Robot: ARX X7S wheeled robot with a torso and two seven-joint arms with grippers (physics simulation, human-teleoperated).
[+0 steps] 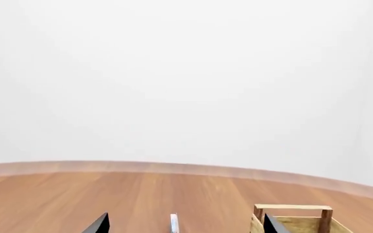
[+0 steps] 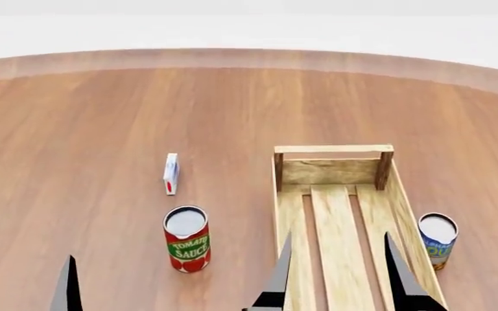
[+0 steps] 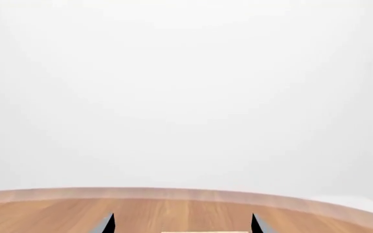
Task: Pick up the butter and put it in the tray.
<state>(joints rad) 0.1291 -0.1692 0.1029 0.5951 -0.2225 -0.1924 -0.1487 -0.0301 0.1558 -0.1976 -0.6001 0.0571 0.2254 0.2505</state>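
Observation:
A thin carton (image 2: 170, 173) stands on edge on the table, left of the tray. It shows edge-on, pale with a red patch low down, and looks like the butter; no lettering shows. It also shows in the left wrist view (image 1: 174, 223), between my fingertips but far ahead. The tray (image 2: 333, 157) is a long light-wood crate and it is empty. Its far end shows in the left wrist view (image 1: 293, 208). My left gripper (image 2: 20, 285) is open and empty at the near left. My right gripper (image 2: 340, 275) is open and empty above the tray's near part.
A tomato sauce can (image 2: 187, 238) stands upright just in front of the carton. A blue-labelled can (image 2: 437, 240) stands by the tray's right side. The round wooden table's far edge (image 2: 249, 58) curves behind, with white floor beyond.

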